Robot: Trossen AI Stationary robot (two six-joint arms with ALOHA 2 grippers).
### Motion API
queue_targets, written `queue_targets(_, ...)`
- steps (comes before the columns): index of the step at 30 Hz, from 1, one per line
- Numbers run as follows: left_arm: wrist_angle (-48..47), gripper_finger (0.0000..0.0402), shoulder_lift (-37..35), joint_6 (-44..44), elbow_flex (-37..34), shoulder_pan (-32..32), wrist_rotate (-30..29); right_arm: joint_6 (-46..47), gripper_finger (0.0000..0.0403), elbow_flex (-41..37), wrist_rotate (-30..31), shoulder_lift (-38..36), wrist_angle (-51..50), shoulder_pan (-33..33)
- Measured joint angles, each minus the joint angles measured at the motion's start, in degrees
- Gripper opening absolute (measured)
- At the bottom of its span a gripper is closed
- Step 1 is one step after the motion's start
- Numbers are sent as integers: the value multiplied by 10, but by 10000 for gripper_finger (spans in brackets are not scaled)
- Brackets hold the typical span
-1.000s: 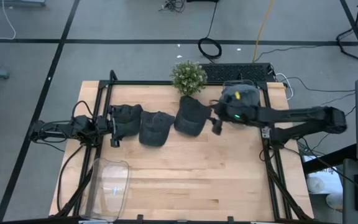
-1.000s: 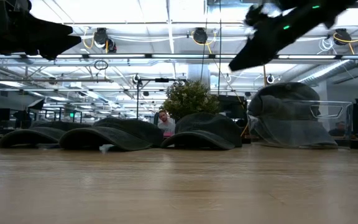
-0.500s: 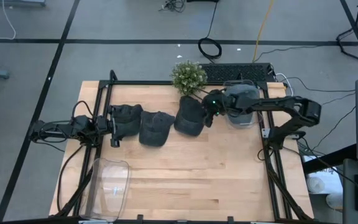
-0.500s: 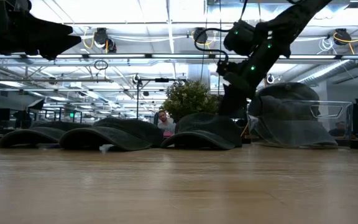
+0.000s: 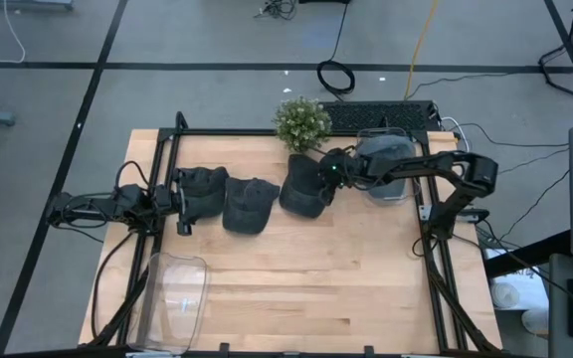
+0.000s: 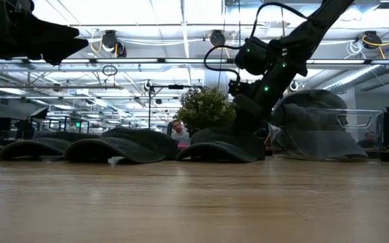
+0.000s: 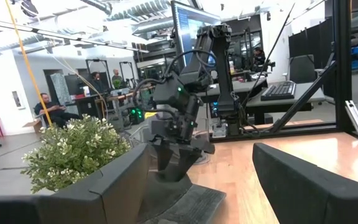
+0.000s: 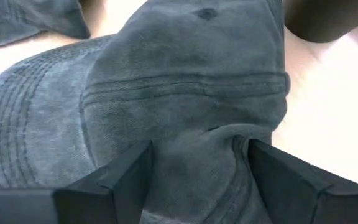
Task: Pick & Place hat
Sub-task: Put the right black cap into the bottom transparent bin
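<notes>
No text, label, brand, number or sign can be read in any of the views. The hats carry no legible print, the table is bare wood, and the screens and fittings in the room behind it are too far off to make out any lettering.
</notes>
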Motion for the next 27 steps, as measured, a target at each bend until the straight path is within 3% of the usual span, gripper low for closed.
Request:
queue_targets(3,0,294,0,0,0,0,0,-12,233,0,-4,5,6,1)
queue_targets(5,0,294,0,0,0,0,0,-20,201,0,-4,4,14,3)
queue_targets(11,0,294,0,0,0,0,0,-58,23,0,-47,-11,48,9)
queue_targets(18,10,294,0,7,0,0,0,-62,2,0,-45,-36,60,19)
queue_targets(22,32,294,0,18,0,0,0,-69,1,0,-40,-96,56,49)
queue_targets(27,37,294,0,-2,0,0,1,-89,1,0,14,-200,57,103)
